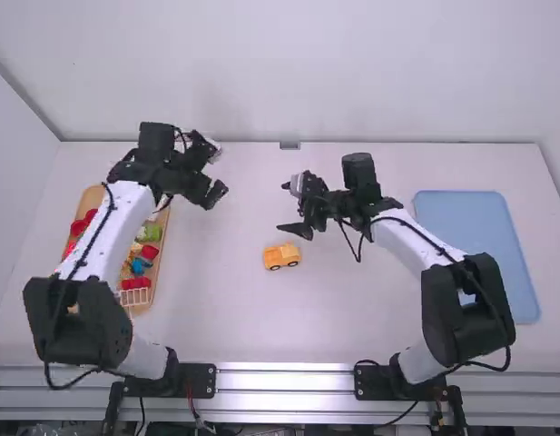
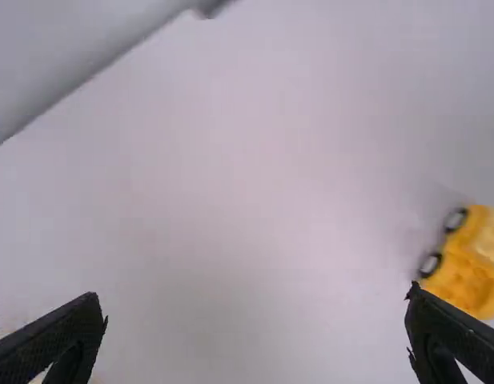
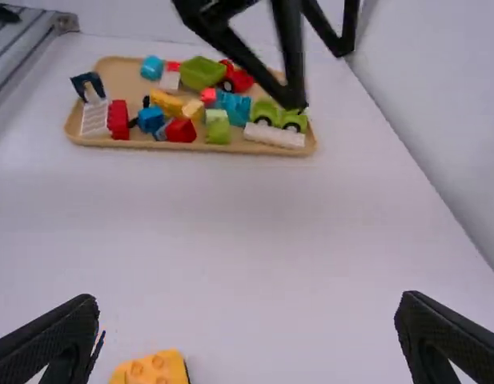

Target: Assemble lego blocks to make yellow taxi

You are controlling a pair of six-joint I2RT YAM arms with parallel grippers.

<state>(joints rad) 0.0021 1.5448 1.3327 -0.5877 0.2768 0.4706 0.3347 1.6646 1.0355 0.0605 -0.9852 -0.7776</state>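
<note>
On the central surface (image 1: pixel 352 318), the yellow base (image 1: pixel 281 256) stands wheeled but, I judge, unfinished on top, with blocks (image 3: pixel 165 103) in the tray (image 3: pixel 118 76) at nine o'clock, my left fingers (image 2: pixel 62 330) and right fingers (image 3: pixel 451 331) open.

"What are the arms like?"

"White, smooth links on the left arm (image 1: pixel 105 234) and the right (image 1: pixel 414 240), with chunky black joints (image 1: pixel 77 318)."

"Any wiring?"

"Black cables (image 1: pixel 63 388) run along both and sag in loops. A thin red wire (image 1: pixel 191 401) shows by the left base."

"And the ends?"

"The left claw (image 1: pixel 213 173) and right claw (image 1: pixel 284 207) are black, each with two fingers (image 3: pixel 40 340) that taper towards the tips."
</note>
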